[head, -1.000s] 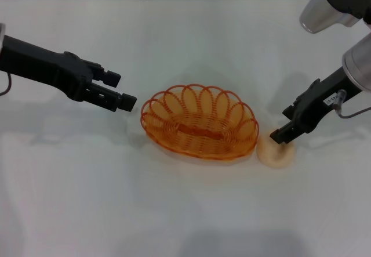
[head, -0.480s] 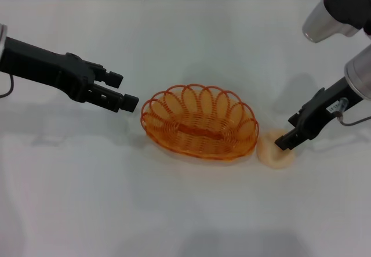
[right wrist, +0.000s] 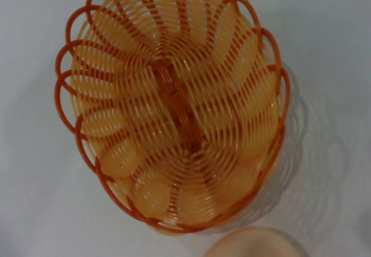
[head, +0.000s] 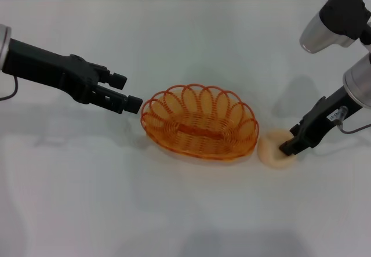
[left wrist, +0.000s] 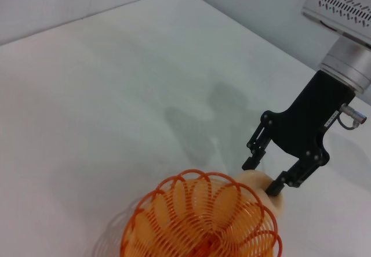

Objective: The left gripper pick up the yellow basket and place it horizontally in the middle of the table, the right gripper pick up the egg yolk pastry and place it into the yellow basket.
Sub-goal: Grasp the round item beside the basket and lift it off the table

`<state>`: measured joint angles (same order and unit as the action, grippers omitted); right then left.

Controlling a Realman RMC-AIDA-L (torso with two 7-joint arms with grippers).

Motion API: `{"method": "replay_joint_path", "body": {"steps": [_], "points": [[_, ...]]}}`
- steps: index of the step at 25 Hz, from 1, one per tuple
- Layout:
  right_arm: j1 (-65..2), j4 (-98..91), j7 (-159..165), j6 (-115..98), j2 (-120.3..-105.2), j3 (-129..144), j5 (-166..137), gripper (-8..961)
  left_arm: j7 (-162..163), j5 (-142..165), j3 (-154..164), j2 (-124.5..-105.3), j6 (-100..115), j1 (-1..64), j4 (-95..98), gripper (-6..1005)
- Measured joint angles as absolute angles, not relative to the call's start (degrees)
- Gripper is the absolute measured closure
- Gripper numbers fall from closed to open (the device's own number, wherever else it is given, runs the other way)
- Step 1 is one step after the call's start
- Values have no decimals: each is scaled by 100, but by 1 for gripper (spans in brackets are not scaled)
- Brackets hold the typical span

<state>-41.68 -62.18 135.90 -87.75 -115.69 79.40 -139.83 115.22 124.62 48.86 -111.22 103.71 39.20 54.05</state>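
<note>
- The plain white matte table (head: 185, 48) carries everything; the oval orange-amber wire basket with the looped, scalloped rim (head: 199, 122) lies lengthwise near its middle and serves as the landmark here. The yellow basket holds nothing yet.
- The left gripper (head: 123, 92), a black two-finger claw on a long dark arm, hangs just beside the basket's left end, apart from the rim, fingers spread and grasping nothing. Risk, as I judge it: any drift toward the basket would nudge the light wire frame off its placing.
- The right gripper (head: 290, 147), a black two-finger claw bearing a small white label, is down over the pastry on the basket's right side, jaws apart with a finger to either side of it, not yet clenched.
- The small round pale cream-beige egg yolk pastry (head: 272, 151) sits on the table touching or nearly touching the basket's right end; I cannot tell which. Risks: a hard squeeze could dent the soft bun, an off-centre pinch could let it slip, and the near finger may catch the rim.
</note>
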Motion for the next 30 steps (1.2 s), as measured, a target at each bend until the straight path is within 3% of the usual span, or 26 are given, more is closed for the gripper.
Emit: {"method": "replay_joint_path", "body": {"steps": [3, 7, 19, 30], "points": [[-4175, -6216, 13591, -8773, -11567, 7943, -13983, 373, 11522, 12462, 4886, -11125, 10371, 3917, 5407, 111], [-4190, -6216, 13589, -8794, -11560, 7945, -13983, 547, 11522, 12462, 4886, -11134, 10371, 3912, 5410, 111], [-4209, -6219, 13602, -8843, -11557, 7916, -13981, 912, 11521, 12455, 4880, -11139, 10314, 3907, 5424, 112], [-4191, -6944, 13612, -9266, -11534, 7243, -14173, 924, 11451, 12452, 4705, -11143, 10309, 3842, 5438, 112]]}}
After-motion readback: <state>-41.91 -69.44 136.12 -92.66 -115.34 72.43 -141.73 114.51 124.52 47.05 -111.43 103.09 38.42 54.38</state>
